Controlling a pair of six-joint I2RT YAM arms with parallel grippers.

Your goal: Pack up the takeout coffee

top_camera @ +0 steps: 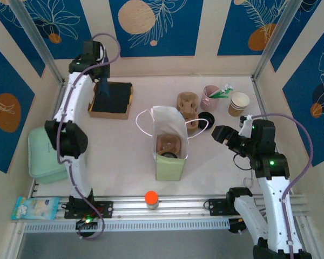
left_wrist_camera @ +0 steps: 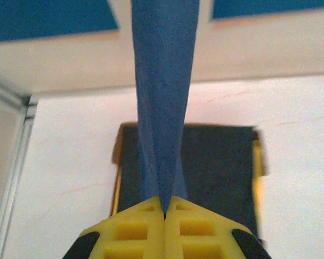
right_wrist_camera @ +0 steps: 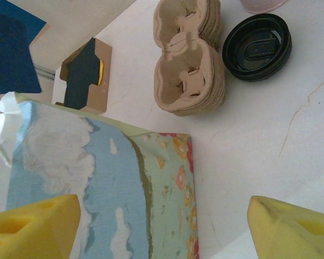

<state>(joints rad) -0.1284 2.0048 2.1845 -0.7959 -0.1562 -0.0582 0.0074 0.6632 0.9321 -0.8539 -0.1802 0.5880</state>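
White tabletop [top_camera: 124,156], walled by blue-and-cream leaf panels. Landmark: paper bag [top_camera: 170,164], upright mid-table, mouth open, white handles splayed to both sides.

- Inside bag: pulp cup carrier [top_camera: 167,144], seen through the open top.
- Just behind bag: stack of spare carriers [top_camera: 187,105]; black lid [top_camera: 207,118] lying flat beside the stack, on its right.
- Behind and right of bag: pink cup [top_camera: 210,97] with green-and-white bits in it, then tan paper cup [top_camera: 238,103] farther right.
- Behind and left of bag: cardboard box [top_camera: 110,101] of dark napkins.
- Above that box: left gripper [left_wrist_camera: 164,208], yellow pads pressed together, pinching one blue napkin [left_wrist_camera: 162,81] that hangs taut toward the box.
- Right of bag, near but apart: right gripper [top_camera: 220,135], pads spread wide, clamping nothing; bag corner below them in wrist view.
- Well left of bag: pale green container [top_camera: 43,156].
- In front of bag, on rail: orange-capped item [top_camera: 151,198].
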